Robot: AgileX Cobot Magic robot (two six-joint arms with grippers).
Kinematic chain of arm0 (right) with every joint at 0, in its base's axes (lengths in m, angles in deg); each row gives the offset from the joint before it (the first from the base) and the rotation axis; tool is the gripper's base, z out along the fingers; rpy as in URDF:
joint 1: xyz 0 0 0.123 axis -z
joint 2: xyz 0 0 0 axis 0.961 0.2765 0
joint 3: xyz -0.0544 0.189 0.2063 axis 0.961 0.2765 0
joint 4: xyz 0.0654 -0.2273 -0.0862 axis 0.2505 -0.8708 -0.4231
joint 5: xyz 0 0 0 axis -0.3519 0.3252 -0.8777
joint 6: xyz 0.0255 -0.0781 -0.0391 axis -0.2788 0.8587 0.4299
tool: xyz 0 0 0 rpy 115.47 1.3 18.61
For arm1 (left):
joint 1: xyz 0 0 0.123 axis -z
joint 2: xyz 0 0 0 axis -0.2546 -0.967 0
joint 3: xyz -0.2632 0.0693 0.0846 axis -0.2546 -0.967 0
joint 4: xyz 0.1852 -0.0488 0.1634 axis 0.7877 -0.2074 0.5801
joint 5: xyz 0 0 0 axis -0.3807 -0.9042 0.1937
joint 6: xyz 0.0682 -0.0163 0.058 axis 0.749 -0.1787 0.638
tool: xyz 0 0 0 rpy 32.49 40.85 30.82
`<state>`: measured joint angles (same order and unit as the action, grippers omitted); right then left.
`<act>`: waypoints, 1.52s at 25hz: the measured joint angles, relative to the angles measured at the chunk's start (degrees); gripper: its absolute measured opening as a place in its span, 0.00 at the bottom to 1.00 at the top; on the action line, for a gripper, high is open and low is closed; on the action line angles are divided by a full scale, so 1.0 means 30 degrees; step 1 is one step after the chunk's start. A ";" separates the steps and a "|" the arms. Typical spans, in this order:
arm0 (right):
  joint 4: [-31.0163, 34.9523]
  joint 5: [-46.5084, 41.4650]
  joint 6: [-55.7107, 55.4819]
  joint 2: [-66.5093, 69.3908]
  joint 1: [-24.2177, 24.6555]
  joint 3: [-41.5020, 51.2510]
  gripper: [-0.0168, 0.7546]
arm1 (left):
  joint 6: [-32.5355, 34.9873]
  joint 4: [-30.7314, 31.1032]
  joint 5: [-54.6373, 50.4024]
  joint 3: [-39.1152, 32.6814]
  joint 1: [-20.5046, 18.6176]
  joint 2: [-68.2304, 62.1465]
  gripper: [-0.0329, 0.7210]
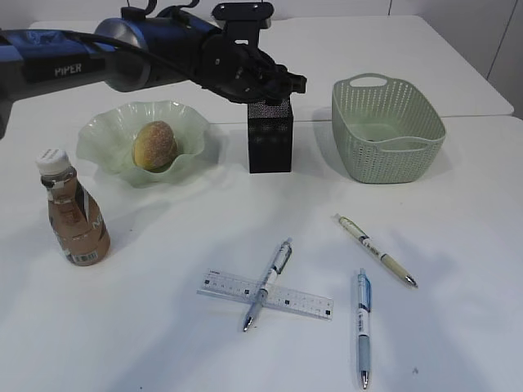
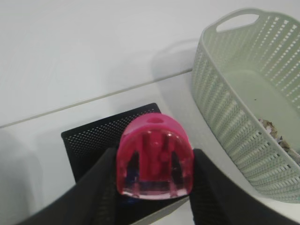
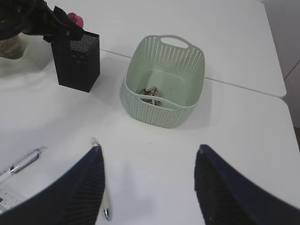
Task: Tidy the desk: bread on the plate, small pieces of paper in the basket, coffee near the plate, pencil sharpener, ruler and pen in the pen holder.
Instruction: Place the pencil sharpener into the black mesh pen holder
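Note:
My left gripper (image 1: 276,88) hovers over the black mesh pen holder (image 1: 270,137), shut on a pink pencil sharpener (image 2: 154,157) directly above the holder's opening (image 2: 101,136). The bread (image 1: 154,144) lies on the green wavy plate (image 1: 102,131), and the coffee bottle (image 1: 73,214) stands left of and in front of the plate. A clear ruler (image 1: 298,300) lies on the table under one pen (image 1: 270,279); two more pens (image 1: 377,250) (image 1: 362,325) lie to its right. Paper scraps (image 3: 150,93) sit in the green basket (image 3: 161,112). My right gripper (image 3: 149,150) is open and empty above the table, beside a pen (image 3: 107,206).
The basket (image 1: 392,155) stands right of the pen holder with a gap between them. A seam between two tabletops (image 3: 243,86) runs behind the basket. The table's right edge (image 3: 290,117) is close to the basket.

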<state>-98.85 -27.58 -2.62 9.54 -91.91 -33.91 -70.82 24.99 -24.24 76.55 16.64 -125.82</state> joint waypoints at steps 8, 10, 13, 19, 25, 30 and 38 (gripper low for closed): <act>0.0000 0.0000 0.0000 0.0000 0.0000 0.0000 0.64 | 0.0000 0.0000 0.0295 0.0000 0.0000 -0.0384 0.44; 0.0000 0.0000 0.0000 0.0000 0.0000 0.0000 0.64 | 0.0000 0.0034 0.0411 0.0000 0.0000 -0.0384 0.44; 0.0000 0.0000 0.0000 0.0000 0.0000 0.0000 0.64 | 0.0000 0.0204 0.0622 0.0000 0.0000 -0.0506 0.44; 0.0000 0.0000 0.0000 0.0000 0.0000 0.0000 0.64 | 0.0000 0.0277 0.0723 0.0000 0.0000 -0.0577 0.44; 0.0000 0.0000 0.0000 0.0000 0.0000 0.0000 0.64 | 0.0000 0.0277 0.1113 0.0000 0.0000 -0.0577 0.44; 0.0000 0.0000 0.0000 0.0000 0.0000 0.0000 0.64 | 0.0000 0.0277 0.1138 0.0000 0.0000 -0.0577 0.44; 0.0000 0.0078 0.0000 0.0000 0.0000 0.0000 0.64 | 0.0000 0.0348 0.0934 0.0000 0.0000 -0.0577 0.45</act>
<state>-98.85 -27.34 -2.62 9.54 -91.91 -33.91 -70.82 26.03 -21.44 76.55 16.64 -127.55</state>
